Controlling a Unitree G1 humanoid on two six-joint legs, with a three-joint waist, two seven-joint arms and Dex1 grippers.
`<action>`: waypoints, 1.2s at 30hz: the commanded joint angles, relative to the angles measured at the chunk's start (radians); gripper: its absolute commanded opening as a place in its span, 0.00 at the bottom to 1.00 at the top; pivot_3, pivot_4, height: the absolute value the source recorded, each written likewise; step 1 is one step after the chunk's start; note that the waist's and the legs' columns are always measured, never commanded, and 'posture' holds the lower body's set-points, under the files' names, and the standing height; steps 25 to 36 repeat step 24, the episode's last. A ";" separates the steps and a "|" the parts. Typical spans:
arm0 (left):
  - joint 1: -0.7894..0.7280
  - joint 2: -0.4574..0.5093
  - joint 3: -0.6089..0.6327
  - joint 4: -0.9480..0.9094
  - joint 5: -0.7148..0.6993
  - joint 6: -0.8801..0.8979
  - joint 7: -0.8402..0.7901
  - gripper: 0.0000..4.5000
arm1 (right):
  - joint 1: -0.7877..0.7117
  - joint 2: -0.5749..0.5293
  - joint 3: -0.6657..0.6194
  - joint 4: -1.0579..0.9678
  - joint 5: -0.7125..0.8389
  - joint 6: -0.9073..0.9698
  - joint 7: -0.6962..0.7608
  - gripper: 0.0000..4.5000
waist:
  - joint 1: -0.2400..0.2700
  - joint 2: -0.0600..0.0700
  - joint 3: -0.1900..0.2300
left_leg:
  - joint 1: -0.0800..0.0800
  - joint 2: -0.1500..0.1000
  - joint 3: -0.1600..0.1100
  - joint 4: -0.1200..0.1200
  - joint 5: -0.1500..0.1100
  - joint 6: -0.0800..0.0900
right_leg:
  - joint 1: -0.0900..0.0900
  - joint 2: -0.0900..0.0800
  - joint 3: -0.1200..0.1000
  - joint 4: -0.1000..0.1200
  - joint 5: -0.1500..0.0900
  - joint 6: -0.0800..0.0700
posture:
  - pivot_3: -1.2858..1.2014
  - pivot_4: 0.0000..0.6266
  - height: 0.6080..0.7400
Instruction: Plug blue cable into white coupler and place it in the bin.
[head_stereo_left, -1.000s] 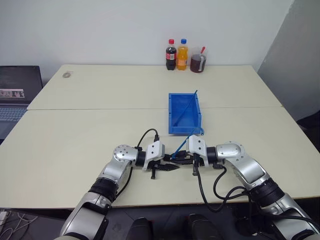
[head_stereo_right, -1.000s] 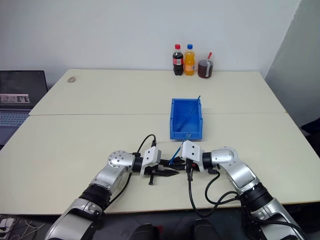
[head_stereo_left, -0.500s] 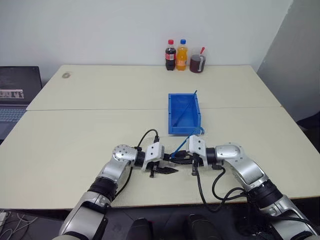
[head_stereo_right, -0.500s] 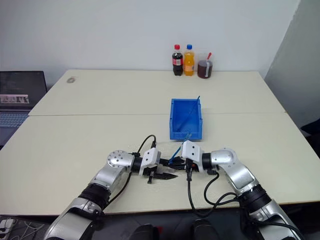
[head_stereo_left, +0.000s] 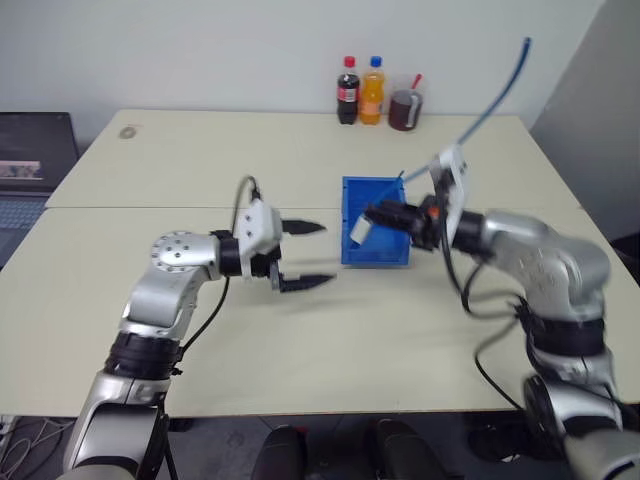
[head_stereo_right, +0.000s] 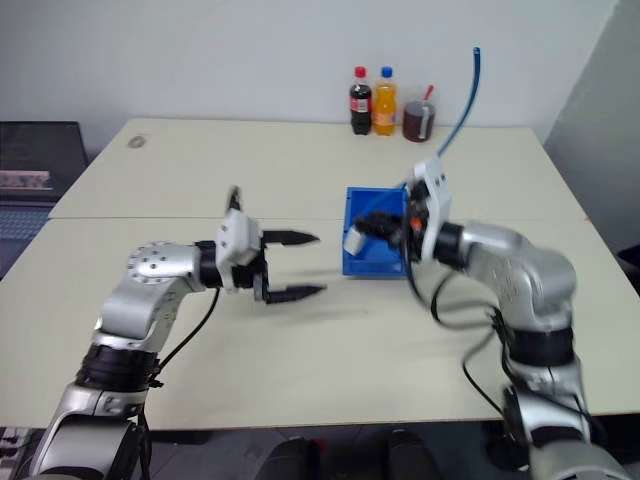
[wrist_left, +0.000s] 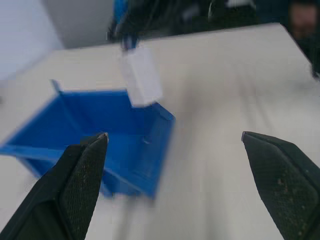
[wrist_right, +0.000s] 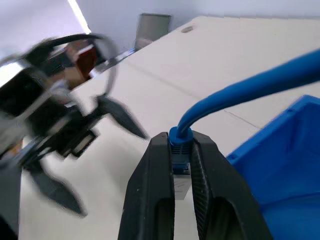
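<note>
Your right wrist view shows the right fingers (wrist_right: 182, 165) pinching the cable (wrist_right: 250, 90) plugged into the coupler (head_stereo_left: 360, 228) over the bin (head_stereo_left: 376, 250); your left fingers (head_stereo_left: 305, 255) spread wide.

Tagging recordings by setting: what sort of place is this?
Likely an office or lab room: plain pale tables against a white wall, a laptop at one side, drink bottles at the back.
</note>
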 joint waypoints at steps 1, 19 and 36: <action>0.048 -0.045 0.045 -0.159 -0.048 0.128 0.170 1.00 | -0.141 -0.013 -0.008 0.257 -0.048 -0.031 -0.007 0.04 | 0.000 0.000 0.001 | -0.001 -0.001 0.000 -0.001 0.000 0.000 | -0.001 -0.001 0.000 0.000 0.001 -0.001 | 0.52 0.24 1.00; 0.119 -0.108 0.080 -0.206 -0.015 0.241 0.465 1.00 | -0.243 -0.115 0.102 0.492 -0.250 -0.192 0.100 0.98 | 0.005 -0.001 0.002 | -0.005 -0.001 0.005 0.000 0.000 0.001 | -0.004 0.000 -0.002 0.000 0.001 -0.001 | 0.52 0.24 1.00; 0.115 -0.135 0.127 -0.129 -0.011 0.231 0.538 1.00 | 0.061 -0.181 0.032 -0.048 -0.257 -0.211 -0.009 0.99 | 0.020 -0.001 0.002 | -0.010 0.000 0.000 0.002 -0.001 0.000 | -0.005 -0.002 -0.003 -0.001 0.000 0.000 | 0.52 0.24 1.00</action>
